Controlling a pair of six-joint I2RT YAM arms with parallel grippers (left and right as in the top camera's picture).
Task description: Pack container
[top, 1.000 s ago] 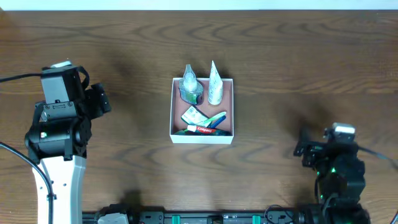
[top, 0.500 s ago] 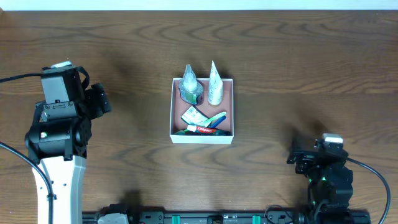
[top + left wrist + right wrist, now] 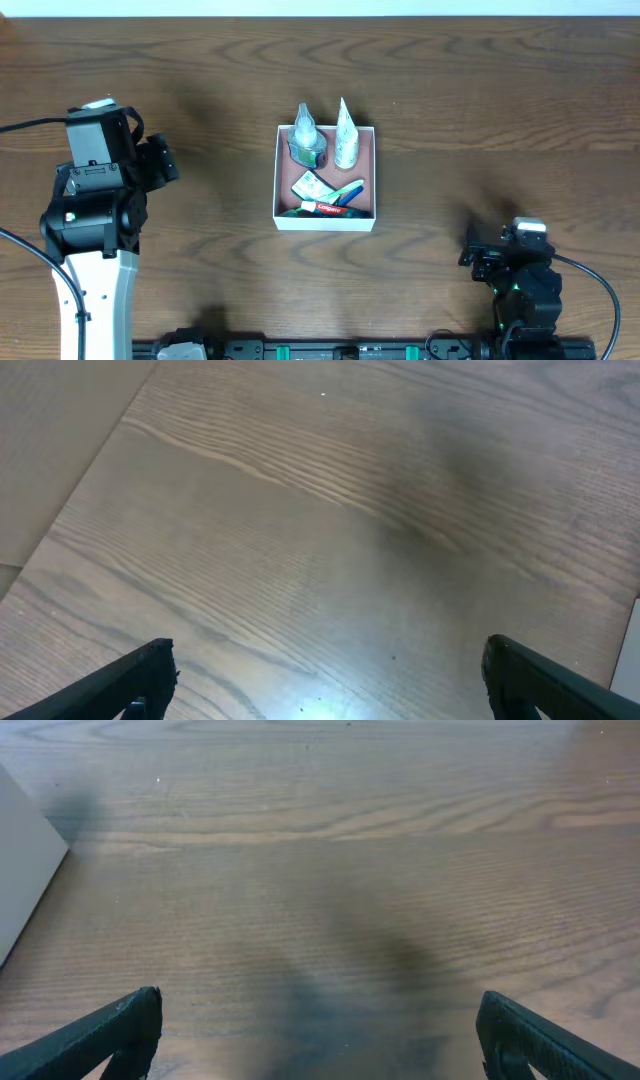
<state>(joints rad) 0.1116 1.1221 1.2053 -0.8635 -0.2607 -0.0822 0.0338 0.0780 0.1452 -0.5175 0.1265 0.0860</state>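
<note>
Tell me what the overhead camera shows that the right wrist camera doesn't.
Overhead only: the container's open top, with bottles and a toothpaste tube inside, plus the left arm. Right wrist only: a close look at the right gripper, jaws wide apart with nothing between them. Both: the brown wooden table, and the container, just its pale outer side at the left edge of the right wrist view.
</note>
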